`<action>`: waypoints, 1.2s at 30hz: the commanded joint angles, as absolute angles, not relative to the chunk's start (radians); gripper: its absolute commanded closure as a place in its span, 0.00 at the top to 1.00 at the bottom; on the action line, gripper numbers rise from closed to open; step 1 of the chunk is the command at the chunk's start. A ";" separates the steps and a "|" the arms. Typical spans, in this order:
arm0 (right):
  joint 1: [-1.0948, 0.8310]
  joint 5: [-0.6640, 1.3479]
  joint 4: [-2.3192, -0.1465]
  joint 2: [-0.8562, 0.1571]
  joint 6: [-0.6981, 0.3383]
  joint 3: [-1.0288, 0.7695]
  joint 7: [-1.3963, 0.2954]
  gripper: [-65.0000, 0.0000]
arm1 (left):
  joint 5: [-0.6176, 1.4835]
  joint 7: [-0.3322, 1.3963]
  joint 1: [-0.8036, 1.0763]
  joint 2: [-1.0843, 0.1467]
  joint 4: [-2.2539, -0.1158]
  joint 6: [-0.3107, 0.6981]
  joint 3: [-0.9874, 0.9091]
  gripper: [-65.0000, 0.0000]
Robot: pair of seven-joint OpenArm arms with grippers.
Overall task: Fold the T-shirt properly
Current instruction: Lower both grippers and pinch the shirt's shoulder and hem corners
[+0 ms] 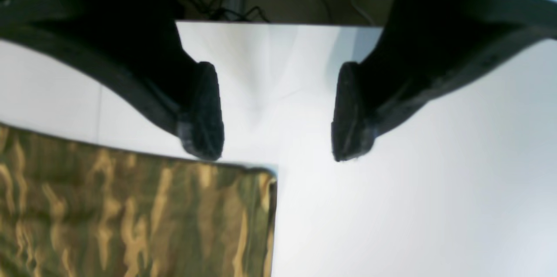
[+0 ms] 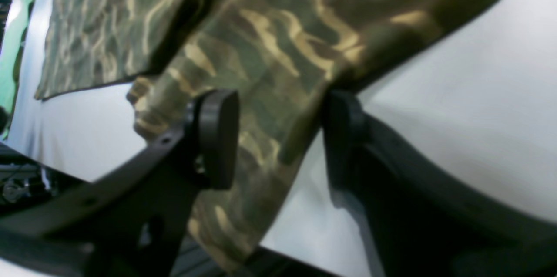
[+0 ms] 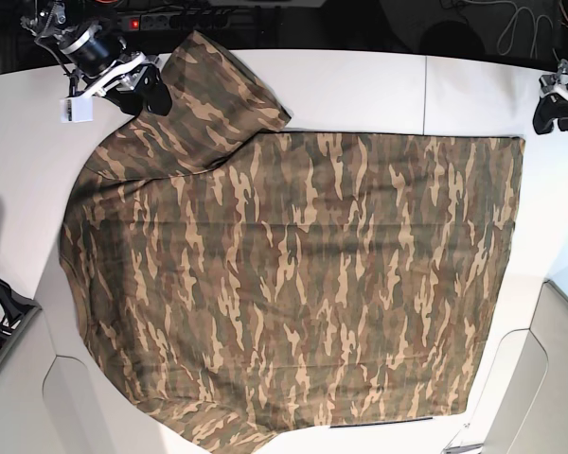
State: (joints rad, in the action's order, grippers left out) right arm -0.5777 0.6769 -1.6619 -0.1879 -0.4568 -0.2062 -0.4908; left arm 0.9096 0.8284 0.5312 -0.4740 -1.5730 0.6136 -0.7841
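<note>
T-shirt covers most of table; far strip free.

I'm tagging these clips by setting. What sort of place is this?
Probably a robotics lab bench rather than a home: a plain white table, a camouflage T-shirt spread between two robot arms, and a power strip with loose cables along the back edge.

A white table with a seam across its top fills the base view under bright even light, with a power strip and dark cables behind its far edge.
</note>
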 commanded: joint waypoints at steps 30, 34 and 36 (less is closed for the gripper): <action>-0.577 0.617 -1.662 -0.165 -0.450 -0.203 -0.528 0.48 | 0.823 0.880 0.120 -0.565 -1.065 0.656 -0.620 0.71; -0.577 0.617 -1.662 -0.165 -0.450 -0.203 -0.528 0.48 | 0.930 0.966 0.156 -0.565 -1.068 0.698 -0.620 0.71; -0.577 0.617 -1.662 -0.165 -0.450 -0.203 -0.528 0.48 | 0.951 0.970 0.180 -0.565 -1.070 0.698 -0.620 0.71</action>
State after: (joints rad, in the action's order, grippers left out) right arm -0.5674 0.6468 -1.6596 -0.1635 -0.4644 -0.2024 -0.4938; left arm 1.0080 0.9089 0.1680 -0.5541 -1.0695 0.7166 -0.6224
